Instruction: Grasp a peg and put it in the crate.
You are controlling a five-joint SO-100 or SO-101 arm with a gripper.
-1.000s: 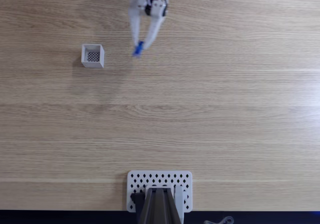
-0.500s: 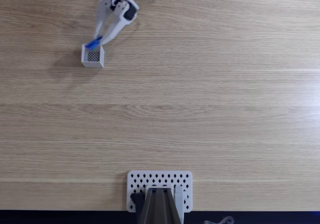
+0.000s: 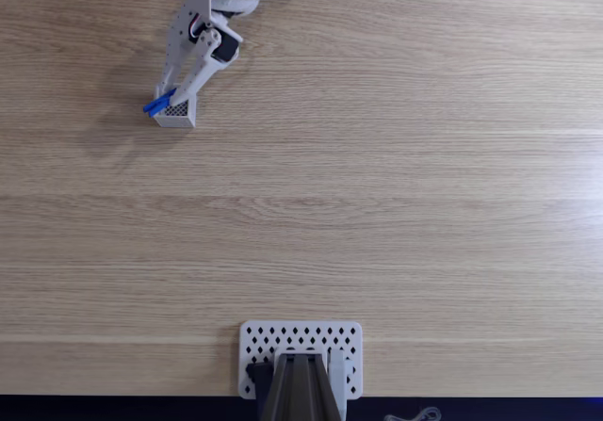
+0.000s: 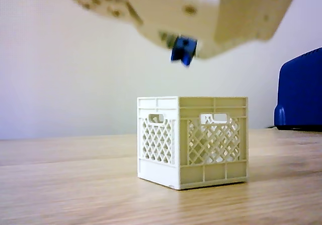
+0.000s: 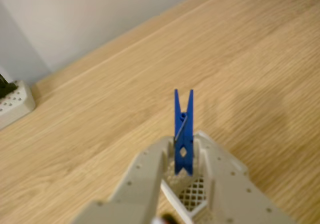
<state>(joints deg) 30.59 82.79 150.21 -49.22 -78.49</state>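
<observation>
Above the crate: the gripper hung over the white crate near the top left of the fixed view, with the blue peg pinched in it.
Fingers: they were closed on the peg, one on each side, in the wrist view.
Peg place: it was up in the air, well clear of the crate's rim in the other view, where its blue tip poked out under the gripper.
Peg aim: in the fixed view the blue end stuck out past the crate's left wall, so I thought it was not quite over the hole.
Risk one: if the fingers let go now, the peg could hit the rim and fall on the tabletop.
Risk two: the peg looked about as long as the crate is wide, so it could land flat across the top and stay there.
Risk three: going down too far could bump the light crate and push it away.
</observation>
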